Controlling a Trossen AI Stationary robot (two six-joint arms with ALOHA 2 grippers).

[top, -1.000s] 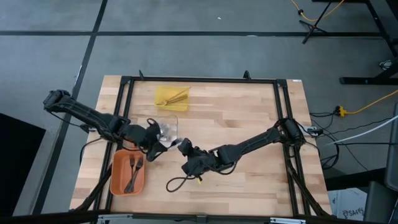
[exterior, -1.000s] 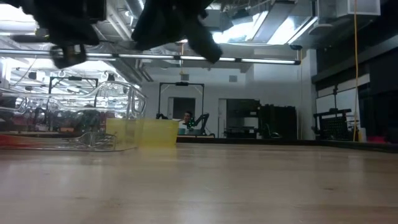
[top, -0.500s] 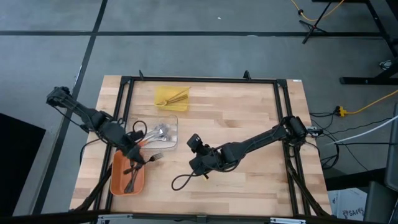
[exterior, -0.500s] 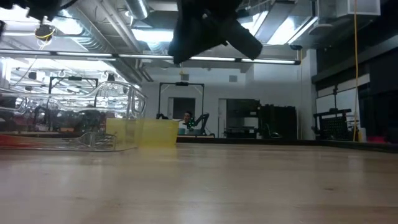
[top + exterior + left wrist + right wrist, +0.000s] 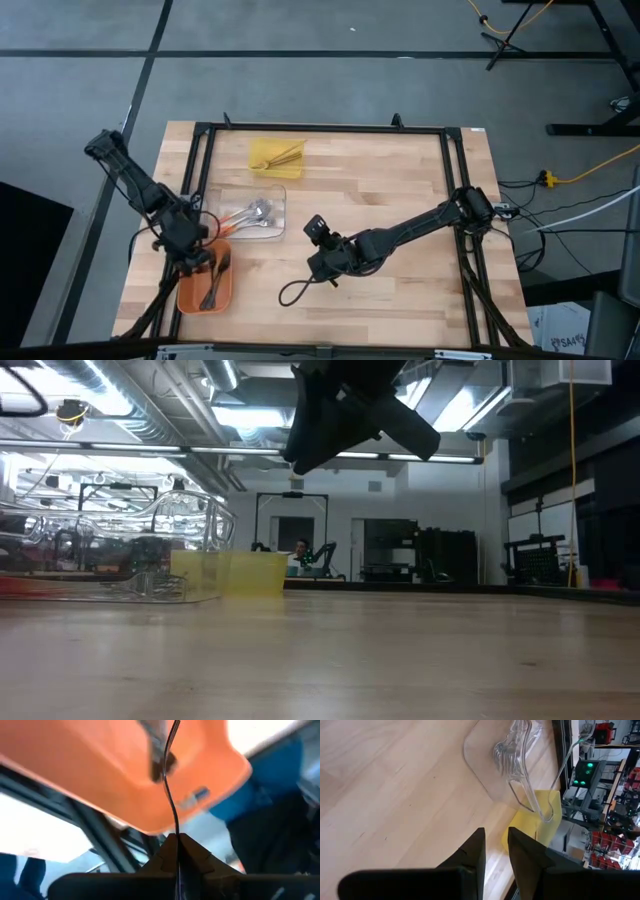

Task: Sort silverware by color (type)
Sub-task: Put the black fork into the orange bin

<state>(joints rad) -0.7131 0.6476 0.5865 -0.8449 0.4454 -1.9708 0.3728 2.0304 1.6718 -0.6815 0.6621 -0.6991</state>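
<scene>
Dark fork (image 5: 171,795) pinched in left claw (image 5: 178,844) over orange tray (image 5: 205,288).
Thin, curved, near-black; right claw (image 5: 496,845) empty, slightly parted, above the surface (image 5: 400,200).

Bright ceiling lights glare in low view; left wrist view blurred

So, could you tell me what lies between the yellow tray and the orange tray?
High view: the clear tray of silver utensils lies between the yellow tray and orange tray.

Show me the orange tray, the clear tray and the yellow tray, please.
orange tray (image 5: 190,293): high view, bare floor near its left wall.
clear tray (image 5: 225,201): high view, bare left part.
yellow tray (image 5: 262,152): high view, left part.
</scene>
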